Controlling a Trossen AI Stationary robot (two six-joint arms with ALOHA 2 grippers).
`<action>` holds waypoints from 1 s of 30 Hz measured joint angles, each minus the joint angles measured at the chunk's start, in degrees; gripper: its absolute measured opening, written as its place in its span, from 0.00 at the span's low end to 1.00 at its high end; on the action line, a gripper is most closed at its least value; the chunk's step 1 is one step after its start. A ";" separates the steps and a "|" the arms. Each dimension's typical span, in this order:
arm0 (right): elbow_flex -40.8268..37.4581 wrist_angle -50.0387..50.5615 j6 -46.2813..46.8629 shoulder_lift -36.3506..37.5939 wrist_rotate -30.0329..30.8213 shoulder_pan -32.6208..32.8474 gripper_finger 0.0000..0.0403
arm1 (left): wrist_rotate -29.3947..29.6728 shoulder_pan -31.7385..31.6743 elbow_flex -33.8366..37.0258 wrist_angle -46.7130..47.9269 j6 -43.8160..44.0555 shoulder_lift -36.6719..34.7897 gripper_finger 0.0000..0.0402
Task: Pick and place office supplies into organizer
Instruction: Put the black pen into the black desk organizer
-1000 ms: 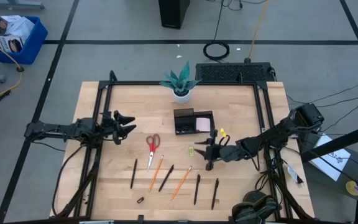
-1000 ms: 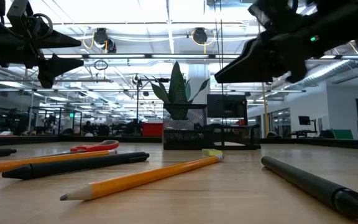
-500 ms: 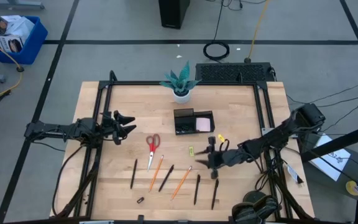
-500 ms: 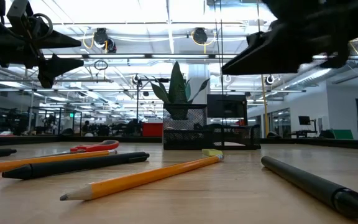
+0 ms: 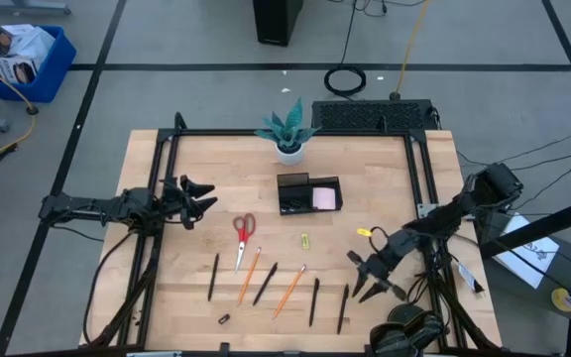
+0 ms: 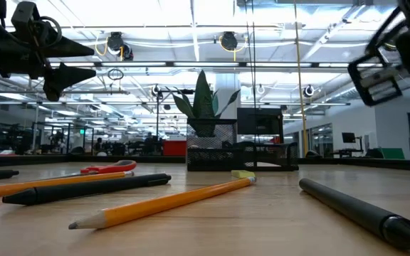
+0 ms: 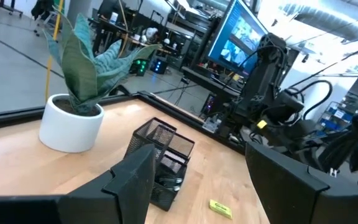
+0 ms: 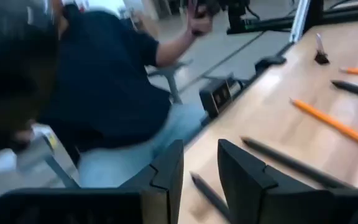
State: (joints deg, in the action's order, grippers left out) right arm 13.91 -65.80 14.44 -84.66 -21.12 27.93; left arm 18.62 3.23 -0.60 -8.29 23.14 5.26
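Observation:
The black mesh organizer [image 5: 295, 194] stands mid-table with the pink sticky-note pad [image 5: 324, 198] in its lower part. Red-handled scissors [image 5: 243, 233], two orange pencils [image 5: 250, 275] [image 5: 288, 290] and several black pens [image 5: 265, 283] [image 5: 314, 300] [image 5: 343, 308] lie flat near the near edge. A yellow-green clip [image 5: 305, 240] and a black clip [image 5: 224, 319] lie on the wood. My right gripper [image 5: 371, 281] hovers open, right of the pens, pointing toward the near edge. My left gripper [image 5: 202, 204] waits open, left of the scissors.
A white pot with a teal plant [image 5: 287, 139] stands behind the organizer. A person in a dark shirt [image 8: 98, 81] sits beyond the table's near edge, ahead of my right gripper. Black rails [image 5: 419, 188] run along the table's sides. Bare wood lies right of the organizer.
My right gripper has swung away from beside the yellow-green clip toward the table's near right corner, turning from pointing left to pointing toward the near edge. It carries nothing. The supplies lie where they were.

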 joint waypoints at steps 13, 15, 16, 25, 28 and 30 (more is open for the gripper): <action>-2.22 7.50 -17.53 -0.15 12.26 2.24 0.22 | 0.97 0.00 0.00 -0.06 -0.51 0.00 0.64; -2.24 7.46 -17.52 -0.15 12.18 2.54 0.22 | 0.64 0.00 -0.01 -0.04 -0.68 0.00 0.64; -2.20 7.28 -17.05 -0.11 12.15 2.57 0.22 | 0.22 0.01 0.00 0.00 -0.91 0.00 0.64; -2.18 8.74 -20.42 -0.13 12.32 2.50 0.22 | -0.58 0.02 -0.01 2.21 -0.52 -0.01 0.64; -2.18 8.87 -21.16 -0.13 14.50 2.51 0.22 | -0.58 0.01 0.00 2.19 -0.28 -0.01 0.64; -2.18 8.78 -21.97 -0.13 15.08 2.50 0.22 | -0.56 0.02 0.00 2.18 -0.33 -0.02 0.64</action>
State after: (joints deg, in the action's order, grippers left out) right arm 11.73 -57.03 -7.53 -84.79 -6.04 30.44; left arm 18.06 3.25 -0.60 -6.11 22.81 5.24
